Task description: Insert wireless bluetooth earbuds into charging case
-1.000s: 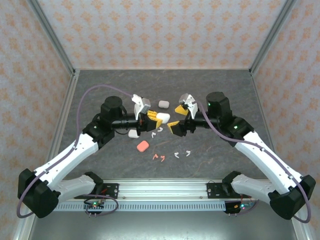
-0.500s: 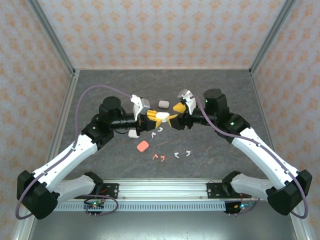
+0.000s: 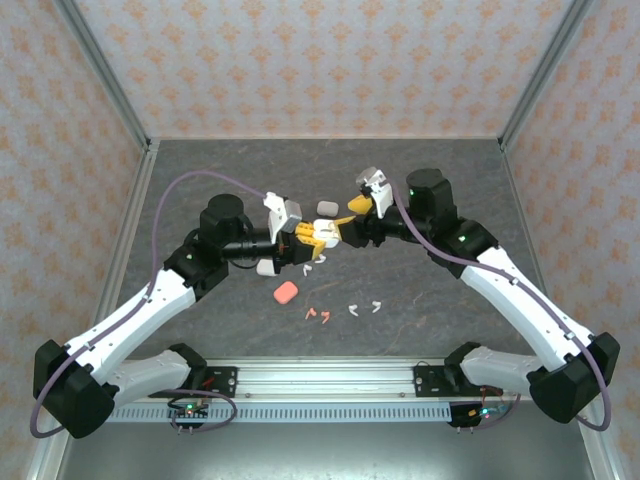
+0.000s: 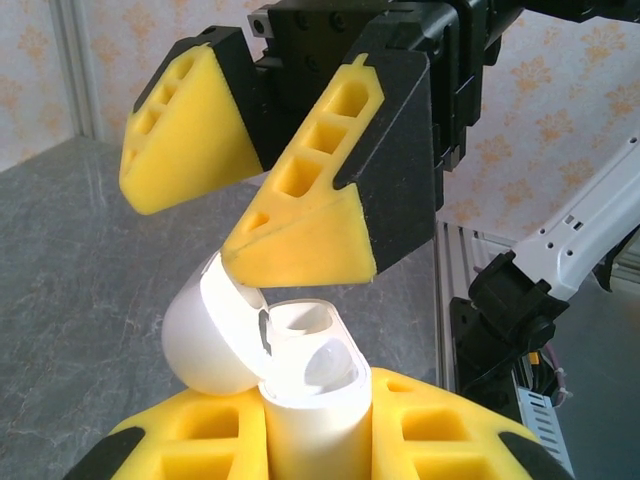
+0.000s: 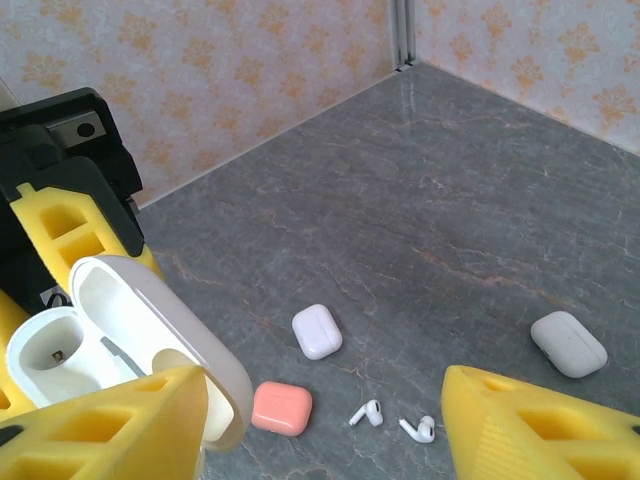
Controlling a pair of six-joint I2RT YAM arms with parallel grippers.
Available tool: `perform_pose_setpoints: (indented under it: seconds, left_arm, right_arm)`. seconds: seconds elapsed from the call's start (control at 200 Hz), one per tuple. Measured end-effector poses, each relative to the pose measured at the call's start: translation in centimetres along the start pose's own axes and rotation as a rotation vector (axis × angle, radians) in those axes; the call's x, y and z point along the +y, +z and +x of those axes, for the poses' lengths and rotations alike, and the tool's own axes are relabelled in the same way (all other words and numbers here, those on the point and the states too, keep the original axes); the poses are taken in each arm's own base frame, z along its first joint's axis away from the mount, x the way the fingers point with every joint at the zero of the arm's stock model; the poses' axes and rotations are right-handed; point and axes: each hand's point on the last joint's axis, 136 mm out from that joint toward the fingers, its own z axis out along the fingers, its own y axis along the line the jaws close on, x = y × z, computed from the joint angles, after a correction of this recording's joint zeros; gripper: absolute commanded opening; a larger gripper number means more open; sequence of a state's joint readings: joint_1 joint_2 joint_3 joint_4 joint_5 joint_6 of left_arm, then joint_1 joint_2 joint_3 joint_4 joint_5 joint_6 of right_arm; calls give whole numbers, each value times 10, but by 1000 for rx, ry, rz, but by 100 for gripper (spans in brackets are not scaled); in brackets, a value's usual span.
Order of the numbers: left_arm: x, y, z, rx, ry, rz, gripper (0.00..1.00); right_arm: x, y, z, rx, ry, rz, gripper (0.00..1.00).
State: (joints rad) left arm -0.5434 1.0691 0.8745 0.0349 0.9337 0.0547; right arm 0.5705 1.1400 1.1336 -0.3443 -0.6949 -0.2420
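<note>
Your left hand (image 3: 303, 240) clenched the open white charging case (image 4: 305, 400) mid-frame — your right hand (image 3: 342, 230) stood released, one finger (image 4: 310, 240) at its lid (image 4: 205, 340). The earbuds (image 3: 365, 308) lay loose on the table (image 3: 450, 170), lower centre.

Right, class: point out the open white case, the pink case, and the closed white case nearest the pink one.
open white case (image 5: 125, 305): right wrist view, inside of its raised lid.
pink case (image 5: 281, 408): right wrist view, middle of its top.
closed white case (image 5: 317, 331): right wrist view, middle of its top.
</note>
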Motion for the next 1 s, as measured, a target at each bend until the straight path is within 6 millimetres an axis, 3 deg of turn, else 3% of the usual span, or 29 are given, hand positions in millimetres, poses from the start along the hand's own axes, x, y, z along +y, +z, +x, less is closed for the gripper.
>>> perform_pose_setpoints:
  seconds: [0.195,0.32,0.4,0.515,0.741,1.001]
  left_arm:
    - [3,0,2,2,1,-21,0]
    - [7,-3,10,7,0,-55,0]
    - [8,-6,12,6,1,-78,0]
    - [9,-10,14,1,6,-103,0]
    - [10,-16,19,-8,12,-138,0]
    - [13,-17,24,-4,8,-157,0]
  right_arm:
    - [1,-7,-4,-10,6,14,62]
    - [-3,-23,-7,-41,21,87,62]
    - [-9,-34,2,-57,52,155,62]
    - [-25,-37,34,-25,146,250,59]
    - [-51,-14,125,197,404,367,52]
    - [-28,21,205,483,539,355,49]
